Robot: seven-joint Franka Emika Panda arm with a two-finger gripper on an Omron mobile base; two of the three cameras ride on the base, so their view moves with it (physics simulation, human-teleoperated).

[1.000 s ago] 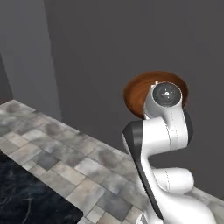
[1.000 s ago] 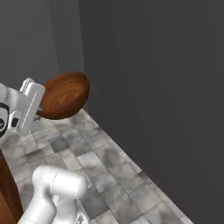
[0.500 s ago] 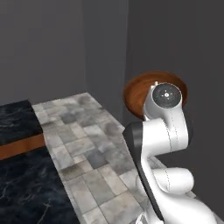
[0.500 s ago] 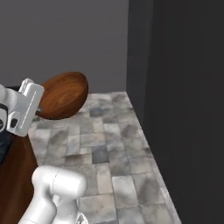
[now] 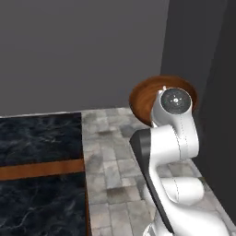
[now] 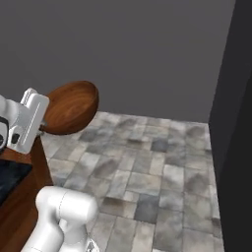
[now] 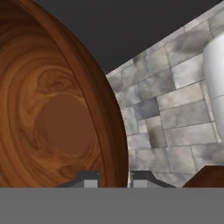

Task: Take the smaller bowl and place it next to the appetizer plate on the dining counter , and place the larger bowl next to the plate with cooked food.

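Your arm (image 5: 173,147) is glossy white, built of rounded, bulbous segments with a dark charcoal band down one side. A round grey cap with tiny screw dots tops its joint (image 5: 175,101). The boxy white wrist block (image 6: 25,122) has dark slots.

Larger bowl (image 7: 57,118) of smooth, glossy grained dark wood, dining counter (image 5: 39,138) black veined marble, floor (image 6: 147,172) matt grey stone tiles

The larger bowl (image 6: 69,107) hangs tilted on its side above the grey stone-tile floor (image 6: 147,172), held at its rim by the gripper (image 6: 43,127) (fingertips on either side of it), just beside the wood base of the dining counter (image 6: 24,206).
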